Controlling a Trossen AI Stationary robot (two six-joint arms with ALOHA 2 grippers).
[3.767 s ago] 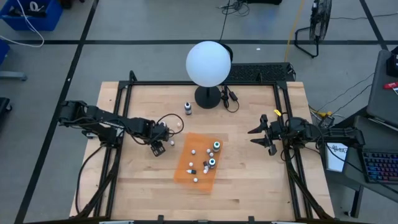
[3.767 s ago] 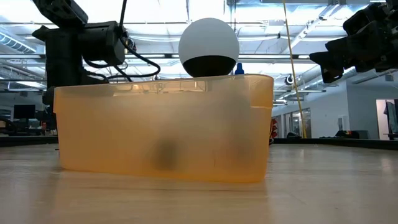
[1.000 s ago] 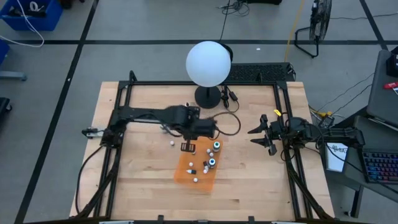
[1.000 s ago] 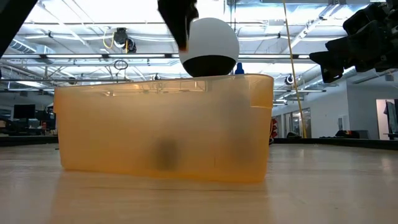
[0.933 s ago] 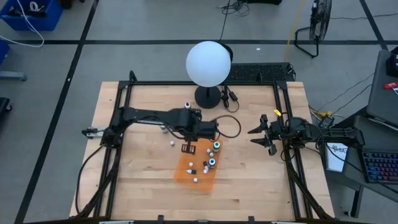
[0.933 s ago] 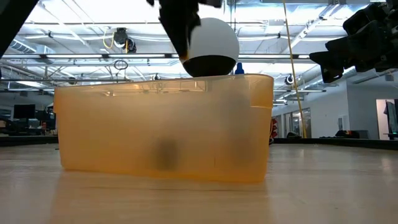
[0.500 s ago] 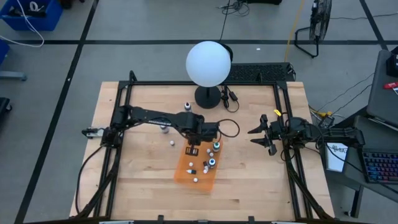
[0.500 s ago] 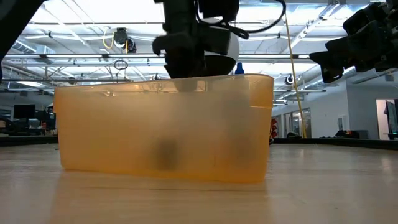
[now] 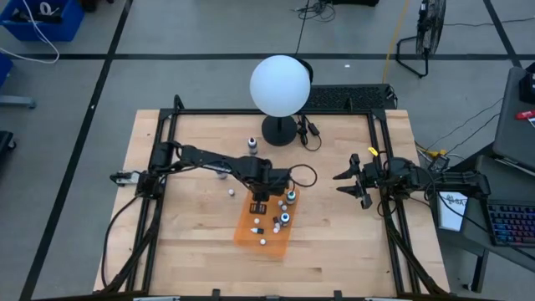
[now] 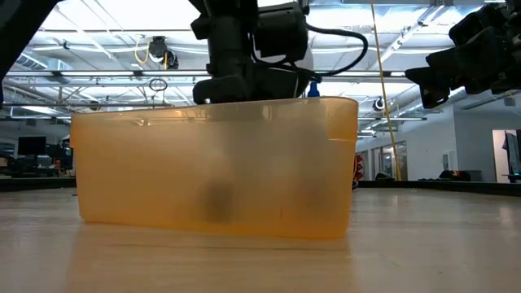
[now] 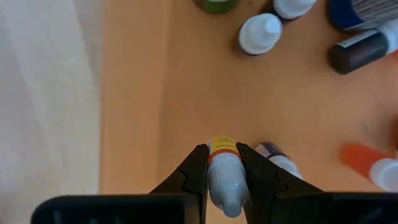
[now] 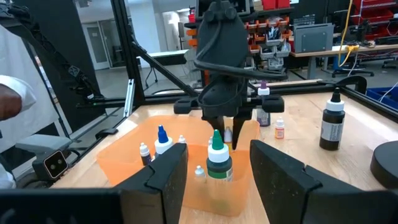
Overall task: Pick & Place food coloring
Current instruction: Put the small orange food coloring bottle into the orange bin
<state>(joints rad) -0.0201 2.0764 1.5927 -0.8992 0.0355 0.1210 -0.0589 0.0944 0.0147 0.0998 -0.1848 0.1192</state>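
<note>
One yellow-banded bottle (image 11: pixel 224 171), left tool (image 11: pixel 221 163) gripping, no legible text

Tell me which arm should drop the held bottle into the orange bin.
Left. The left gripper is shut on a small bottle directly above the orange bin. The right gripper waits off to the side, holding nothing.

You have the tray (image 9: pixel 251 231) at the table's (image 9: pixel 192 242) middle, bottles (image 9: pixel 285 218) inside it. The left gripper (image 9: pixel 258 206) hangs over its far end, the globe (image 9: pixel 280 85) stands behind, and the right gripper (image 9: pixel 348 181) waits off right.
</note>
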